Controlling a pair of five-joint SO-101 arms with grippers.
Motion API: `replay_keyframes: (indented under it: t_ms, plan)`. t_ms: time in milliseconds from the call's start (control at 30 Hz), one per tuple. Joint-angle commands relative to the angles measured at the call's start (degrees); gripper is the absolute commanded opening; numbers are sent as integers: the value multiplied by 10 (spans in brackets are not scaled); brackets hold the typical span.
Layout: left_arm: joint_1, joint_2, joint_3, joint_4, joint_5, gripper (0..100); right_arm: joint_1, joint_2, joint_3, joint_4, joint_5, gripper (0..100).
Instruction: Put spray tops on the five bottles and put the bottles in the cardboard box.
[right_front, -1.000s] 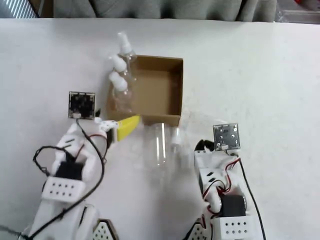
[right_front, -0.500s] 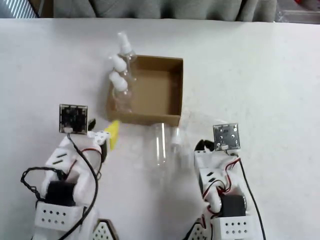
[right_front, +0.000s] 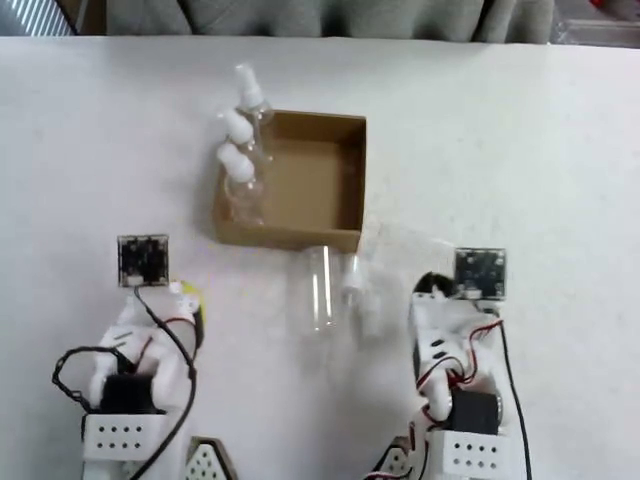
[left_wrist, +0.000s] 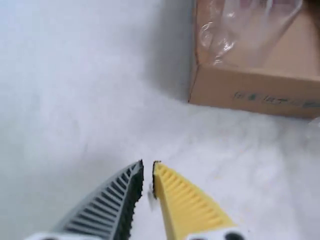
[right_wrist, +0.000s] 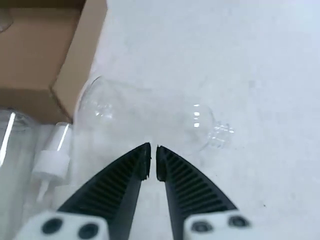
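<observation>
Clear bottle (right_wrist: 145, 116) beside cardboard box (right_wrist: 79, 67) barely shows.

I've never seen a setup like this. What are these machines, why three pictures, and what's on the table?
These are two small robot arms side by side at a white table. One picture looks down from a fixed camera above; the other two come from cameras on each arm's wrist, looking along its pincer. The left gripper, one grey finger and one yellow, and the right gripper, both fingers black, are shut and hold nothing. On the table stands an open cardboard box with three clear bottles along one side, white spray tops fitted. Near the box lie a bare bottle and a loose spray top; another bare bottle lies by the box's corner.
</observation>
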Motion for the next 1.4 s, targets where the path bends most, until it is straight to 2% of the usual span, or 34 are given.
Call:
replay_keyframes:
  t_ms: [0, 67, 167, 467, 700, 833, 1067, 1167, 1367]
  plan:
    - [-10, -36, 23, -40, -4, 39, 55, -8, 5, -45, 7, 15]
    - [-13, -51, 22, -31, -4, 39, 76, -5, 5, -56, 17, 15]
    - [-10, -61, 22, -6, -5, 39, 70, -3, 2, -43, 65, 15]
    - [-13, -61, 22, -3, -6, 41, 91, 30, -140, -36, 68, 15]
    - [-14, -60, 22, 4, -6, 41, 91, 294, -308, -31, 67, 15]
    - [-14, -61, 22, 4, -27, 40, 87, 453, -422, 25, 65, 15]
    - [-12, -61, 22, 4, -54, 39, 42, 656, -600, 143, -62, 15]
    - [-14, -61, 22, 4, -54, 39, 15, 713, -655, 171, -143, 30]
    - [-14, -61, 22, 4, -55, 39, -39, 788, -715, 232, -309, 267]
